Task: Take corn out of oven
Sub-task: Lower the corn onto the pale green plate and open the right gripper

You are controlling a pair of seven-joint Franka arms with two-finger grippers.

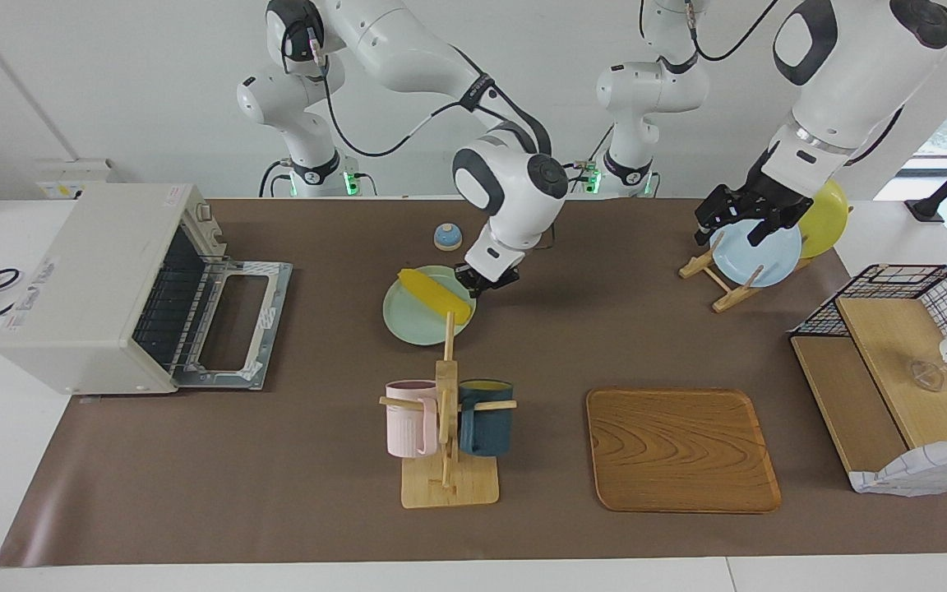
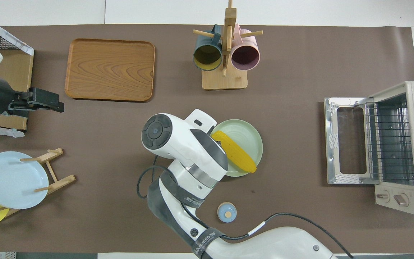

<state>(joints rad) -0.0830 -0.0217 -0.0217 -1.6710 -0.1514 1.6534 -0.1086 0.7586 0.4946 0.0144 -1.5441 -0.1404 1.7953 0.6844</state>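
The corn [image 1: 436, 297] is out of the oven [image 1: 91, 284]. It lies on a pale green plate [image 1: 412, 326] near the middle of the tabletop [image 1: 325, 469], set aslant across the plate so that one end reaches the rim and juts slightly past it. It is a bright yellow cob, long and tapered, with rows of kernels showing as fine ridges along its length in the overhead view.

The right gripper [image 1: 483, 283] sits low at the plate's edge, just beside one end of the corn. Its fingertips are closed together, and the frames do not show whether they touch or pinch the cob; in the overhead view the arm's wrist hides that end.

The oven stands at the right arm's end of the tabletop, off-white and boxy, its door [image 1: 233, 322] folded down flat onto the brown mat. The wire rack [image 2: 390, 140] inside is bare.

The left gripper [image 1: 741, 215] waits with its fingers spread wide, up in the air off to one side of a light blue plate [image 1: 757, 256] that stands in a wooden rack [image 1: 716, 279] near the left arm's end of the tabletop.

A mug tree [image 1: 447, 427] with a pink mug [image 1: 409, 418] and a dark blue mug [image 1: 486, 418] stands near the tabletop's edge farthest from the robots. A wooden tray [image 1: 681, 449] lies beside it.
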